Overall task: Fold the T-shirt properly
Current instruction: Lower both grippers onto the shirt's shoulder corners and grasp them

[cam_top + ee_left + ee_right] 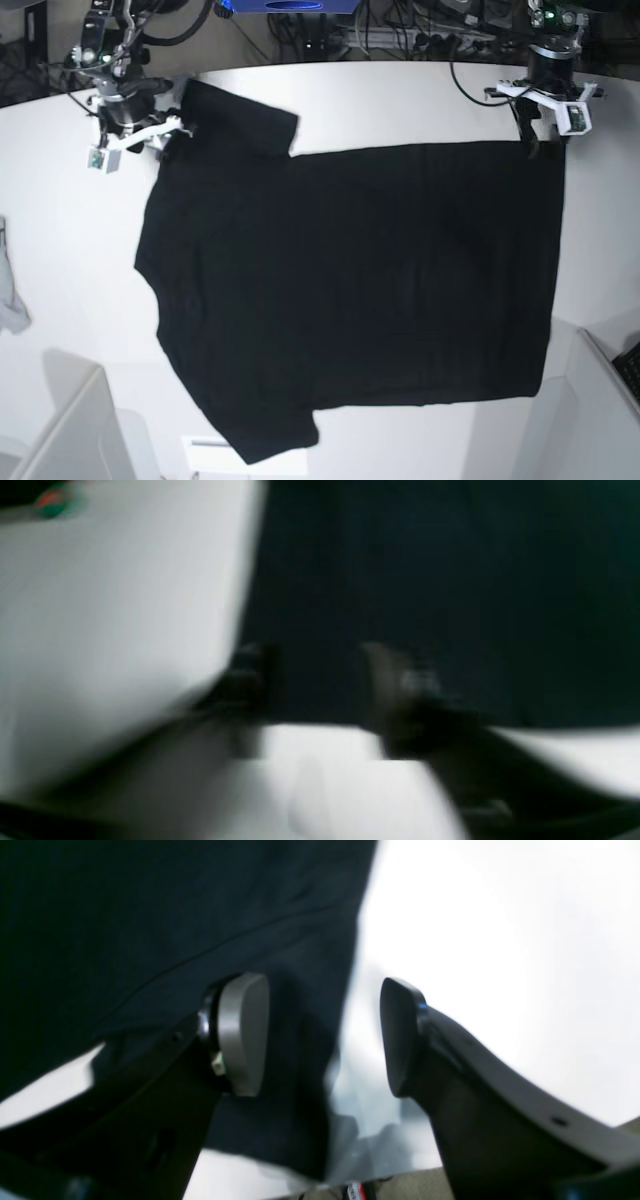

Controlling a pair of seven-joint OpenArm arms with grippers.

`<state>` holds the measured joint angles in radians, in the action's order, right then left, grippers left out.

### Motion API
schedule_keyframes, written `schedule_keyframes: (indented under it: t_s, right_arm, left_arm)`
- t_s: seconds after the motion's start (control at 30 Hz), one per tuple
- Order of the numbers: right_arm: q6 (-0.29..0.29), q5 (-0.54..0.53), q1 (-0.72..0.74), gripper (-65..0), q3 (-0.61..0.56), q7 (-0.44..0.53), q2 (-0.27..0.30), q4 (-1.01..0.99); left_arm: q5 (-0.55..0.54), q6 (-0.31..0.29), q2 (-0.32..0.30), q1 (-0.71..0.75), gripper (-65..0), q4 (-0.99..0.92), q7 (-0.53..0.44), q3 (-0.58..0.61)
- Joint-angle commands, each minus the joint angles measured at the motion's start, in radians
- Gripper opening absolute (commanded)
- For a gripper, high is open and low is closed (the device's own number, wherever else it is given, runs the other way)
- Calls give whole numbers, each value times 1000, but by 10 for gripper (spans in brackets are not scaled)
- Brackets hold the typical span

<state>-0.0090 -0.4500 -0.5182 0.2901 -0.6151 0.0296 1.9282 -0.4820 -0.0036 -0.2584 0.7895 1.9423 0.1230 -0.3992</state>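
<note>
Base view: my black T-shirt (350, 290) lies spread flat on the white bench (60, 260), left end effector (320, 680) and right end effector (325, 1035) both open at its far corners.

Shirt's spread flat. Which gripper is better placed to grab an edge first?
Likely the right gripper: its open jaws straddle the T-shirt edge at the sleeve. The left gripper also looks open, but its view is blurred.

Robotics lab: white table (400, 100), cable tangle (400, 35) behind, two mounted arms.
</note>
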Motion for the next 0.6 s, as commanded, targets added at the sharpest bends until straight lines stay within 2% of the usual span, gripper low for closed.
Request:
schedule_keyframes:
  t_s: [0.0, 0.03, 0.1, 0.3, 0.57]
  right_arm:
    - [5, -13, 7, -324, -1, 8, 2, -3]
    - [5, -13, 13, -324, -1, 7, 8, -20]
    - [5, -13, 16, -324, -2, 7, 8, -59]
    - [5, -13, 22, -323, -7, 7, 5, -120]
    - [5, -8, -9, -323, -119, 7, 10, -135]
  left_arm:
    - [-37, 1, -12, 9, -197, 3, -16, -27]
    - [-85, 1, -14, 8, -133, -5, -16, -43]
    - [-146, 0, -17, 8, -69, -13, -16, -68]
    - [-169, 0, -42, -9, -64, -45, -16, -66]
    - [-172, 0, -35, -61, -64, -143, -16, -66]
